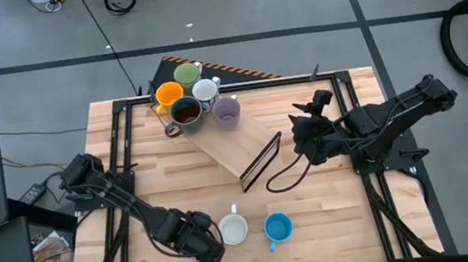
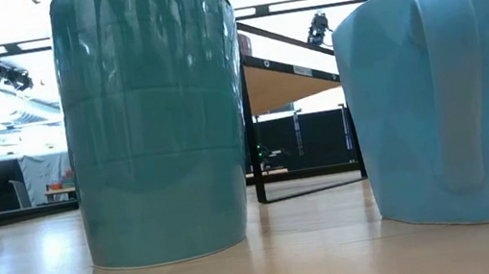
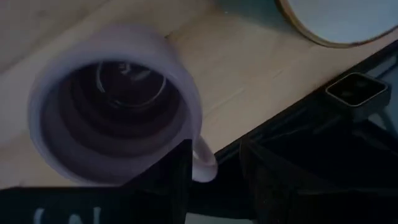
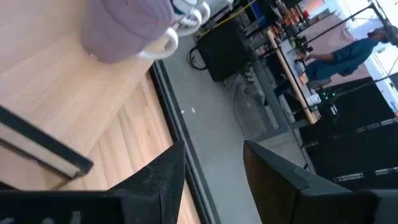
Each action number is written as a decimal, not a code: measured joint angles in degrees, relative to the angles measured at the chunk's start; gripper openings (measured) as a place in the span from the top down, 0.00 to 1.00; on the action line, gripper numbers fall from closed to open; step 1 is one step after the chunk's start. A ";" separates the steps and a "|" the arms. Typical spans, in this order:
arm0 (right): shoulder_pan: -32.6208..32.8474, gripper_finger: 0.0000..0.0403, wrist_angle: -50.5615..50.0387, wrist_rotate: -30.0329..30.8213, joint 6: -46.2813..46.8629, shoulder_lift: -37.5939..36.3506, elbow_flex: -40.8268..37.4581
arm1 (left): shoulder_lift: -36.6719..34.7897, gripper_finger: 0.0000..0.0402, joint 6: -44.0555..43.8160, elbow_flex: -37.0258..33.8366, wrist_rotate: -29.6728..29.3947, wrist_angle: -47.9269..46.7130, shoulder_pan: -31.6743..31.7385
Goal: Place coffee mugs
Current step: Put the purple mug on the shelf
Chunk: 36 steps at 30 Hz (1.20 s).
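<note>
Lavender ceramic mug (image 3: 115, 112) sits just below the left gripper (image 3: 214, 165), whose fingers stand parted and empty, so closing off-centre could tip it against the neighbouring white mug (image 1: 233, 229).

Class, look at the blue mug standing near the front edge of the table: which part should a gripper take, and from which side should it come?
Grip the blue mug by its rim wall, coming straight down from above. It stands upright with its mouth open upward. Its handle points toward the front edge, so pinch the rim on a side away from the handle.

A lavender mug (image 4: 127, 28) stands on the wooden table (image 4: 74, 106) beyond 2 parted dark fingers (image 4: 163, 177).
</note>
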 joint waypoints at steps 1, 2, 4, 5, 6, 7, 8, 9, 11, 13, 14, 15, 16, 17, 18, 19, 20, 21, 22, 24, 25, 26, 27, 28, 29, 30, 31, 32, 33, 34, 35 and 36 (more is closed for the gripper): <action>-0.28 0.58 1.41 -0.02 -1.43 0.00 0.00 | -0.11 0.65 -0.74 0.02 -0.72 -0.14 -0.18; -0.55 0.58 2.83 -0.05 -2.81 0.00 0.00 | -0.13 0.65 -1.43 0.06 -1.99 -0.44 -0.32; -1.20 0.58 5.38 -0.53 -5.40 0.00 -0.02 | -0.13 0.65 -2.08 0.07 -3.19 -1.62 -0.43; -1.55 0.58 6.56 -1.05 -6.52 0.00 0.00 | -0.13 0.65 -2.08 0.07 -3.17 -2.37 -0.61; -1.88 0.58 7.54 -1.90 -7.43 0.00 -0.02 | -0.13 0.65 -2.11 0.06 -3.16 -3.09 -0.74; -2.27 0.58 8.36 -2.72 -8.08 0.00 0.00 | -0.13 0.65 -2.12 -0.08 -3.24 -3.32 -0.85; -2.61 0.58 9.02 -3.51 -8.57 0.00 -0.01 | -0.01 0.65 -2.13 -0.26 -3.40 -3.33 -0.89; -2.91 0.58 9.21 -3.98 -8.78 0.00 0.00 | 0.10 0.65 -2.13 -0.32 -3.67 -3.59 -0.89; -3.68 0.58 9.23 -5.03 -8.87 0.00 -0.01 | 0.17 0.65 -2.06 -0.35 -4.67 -4.11 -0.95; -4.41 0.58 9.22 -6.58 -8.78 0.00 0.00 | 0.28 0.65 -1.57 -0.35 -5.20 -4.31 -0.94; -4.73 0.58 9.20 -7.39 -8.69 0.00 -0.02 | 0.51 0.65 -0.92 -0.34 -5.30 -4.46 -0.92; -4.99 0.58 9.22 -8.20 -8.69 0.00 -0.02 | 0.71 0.65 -0.55 -0.35 -5.41 -4.61 -0.92; -5.17 0.58 9.20 -8.90 -8.67 0.00 -0.02 | 0.98 0.65 -0.29 -0.34 -5.62 -4.93 -0.92; -5.29 0.58 9.19 -9.75 -8.67 0.00 0.00 | 1.32 0.65 0.07 -0.28 -5.85 -5.07 -0.89; -5.43 0.58 9.22 -10.46 -8.67 0.00 0.00 | 1.67 0.65 0.58 -0.28 -6.08 -5.09 -0.87; -5.54 0.58 9.22 -11.15 -8.65 0.00 0.00 | 2.24 0.65 0.95 -0.31 -6.13 -5.13 -0.87; -5.57 0.58 9.22 -11.41 -8.66 0.00 0.00 | 2.70 0.65 1.22 -0.32 -6.16 -5.13 -0.87; -5.57 0.58 9.22 -11.56 -8.65 0.00 -0.02 | 3.03 0.65 1.67 -0.37 -6.19 -5.18 -0.87; -5.57 0.58 9.22 -11.68 -8.65 0.00 0.00 | 3.38 0.65 2.34 -0.37 -6.11 -5.30 -0.85; -5.57 0.58 9.26 -11.74 -8.65 0.00 0.00 | 3.67 0.68 3.95 -0.38 -5.15 -5.31 -0.85; -5.57 0.58 9.28 -11.95 -8.65 0.00 -0.02 | 3.67 0.69 4.73 -0.39 -4.49 -5.38 -0.83; -5.57 0.58 9.30 -12.21 -8.65 0.00 0.00 | 3.67 0.71 5.99 -0.39 -4.14 -5.46 -0.83; -5.57 0.58 9.30 -12.37 -8.65 0.00 -0.01 | 3.67 0.73 7.49 -0.39 -3.93 -5.50 -0.83; -5.57 0.58 9.34 -12.35 -8.65 0.00 0.00 | 3.67 0.76 9.12 -0.39 -3.77 -5.57 -0.85; -5.57 0.58 9.35 -12.37 -8.65 0.00 0.00 | 3.67 0.78 11.03 -0.39 -3.41 -5.70 -0.91; -5.57 0.58 9.36 -12.37 -8.65 0.00 -0.02 | 3.67 0.80 13.60 -0.39 -2.64 -5.87 -0.97; -5.57 0.58 9.37 -12.37 -8.65 0.01 -0.02 | 3.67 0.83 16.30 -0.39 -1.29 -5.96 -1.00; -5.57 0.58 9.37 -12.37 -8.65 0.02 -0.01 | 3.67 0.85 18.63 -0.39 -0.11 -5.96 -1.00; -5.57 0.58 9.37 -12.37 -8.67 0.02 -0.01 | 3.67 0.87 21.18 -0.39 1.14 -5.92 -1.00; -5.57 0.58 9.37 -12.37 -8.67 0.02 0.00 | 3.67 0.89 24.30 -0.42 1.74 -5.97 -1.02; -5.57 0.58 9.37 -12.39 -8.67 0.02 0.00 | 3.67 0.90 27.37 -0.42 2.21 -5.84 -1.07; -5.57 0.58 9.37 -12.39 -8.65 0.02 -0.01 | 3.67 0.91 30.59 -0.42 2.90 -5.84 -1.26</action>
